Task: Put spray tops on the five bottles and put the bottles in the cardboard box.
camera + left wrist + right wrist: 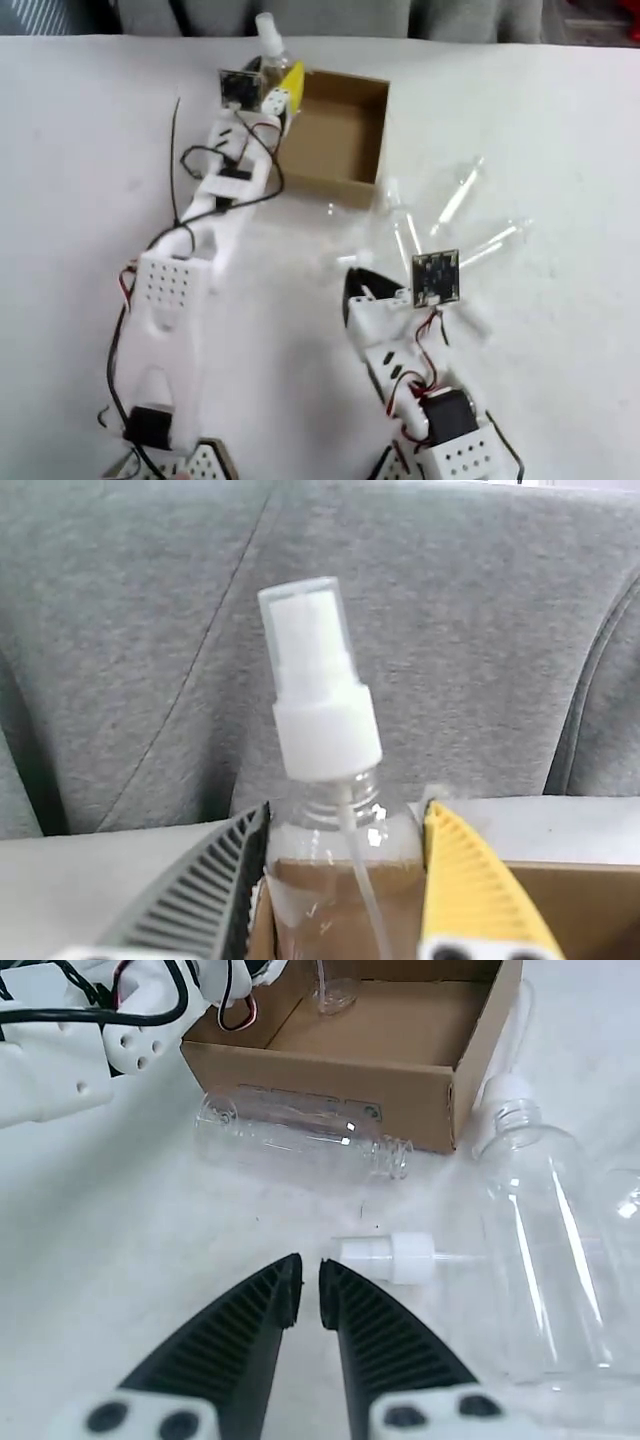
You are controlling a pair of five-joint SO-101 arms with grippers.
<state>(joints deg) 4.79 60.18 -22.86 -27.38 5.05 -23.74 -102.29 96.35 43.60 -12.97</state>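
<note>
My left gripper (272, 85) (348, 825) is shut on a clear bottle (335, 880) that carries a white spray top (320, 710); it holds the bottle upright over the left edge of the cardboard box (335, 180) (320, 1080). The bottle's base (335, 995) hangs inside the box. My right gripper (357, 278) (310, 1285) is slightly open and empty, low over the table in front of the box. Just beyond its tips lies a loose spray top (395, 1257). An uncapped bottle (300, 1140) lies along the box's front wall, and another bottle (545, 1220) lies beside the spray top.
Several clear bottles (455, 215) and spray parts lie scattered on the white table right of the box. A grey sofa (150, 630) runs behind the table's far edge. The left arm's cables (205, 165) trail across the table to the left.
</note>
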